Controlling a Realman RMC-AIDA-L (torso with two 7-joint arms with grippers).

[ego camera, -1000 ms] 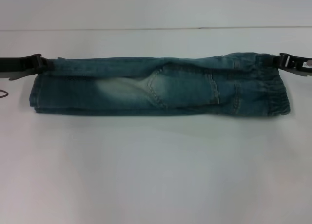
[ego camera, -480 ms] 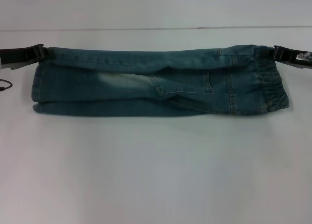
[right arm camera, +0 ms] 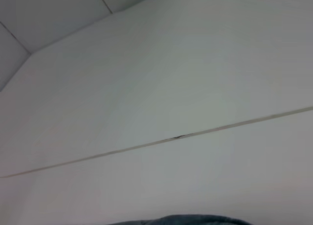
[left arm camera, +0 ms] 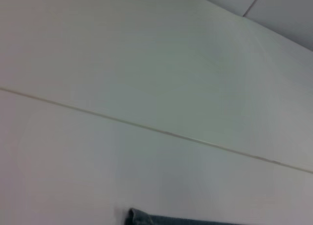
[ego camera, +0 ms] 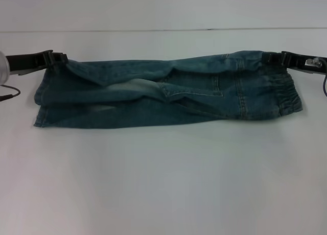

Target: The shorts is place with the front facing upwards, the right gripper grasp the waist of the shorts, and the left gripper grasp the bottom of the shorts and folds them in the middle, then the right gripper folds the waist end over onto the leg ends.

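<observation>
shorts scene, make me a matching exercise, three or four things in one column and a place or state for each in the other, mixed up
Things:
1. left gripper
2. right gripper
3. shorts
4. table

Places or states:
A. white, bare toward the near edge
B. is letting go of the elastic waist end
C. blue denim, stretched between both arms
D. is letting go of the leg-hem end

Pairs: 1-D, 2-B, 3-C, 4-A

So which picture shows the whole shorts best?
The head view: the shorts lie fully in sight, stretched between the left gripper and right gripper. Each wrist view catches only a denim sliver at its edge.
</observation>
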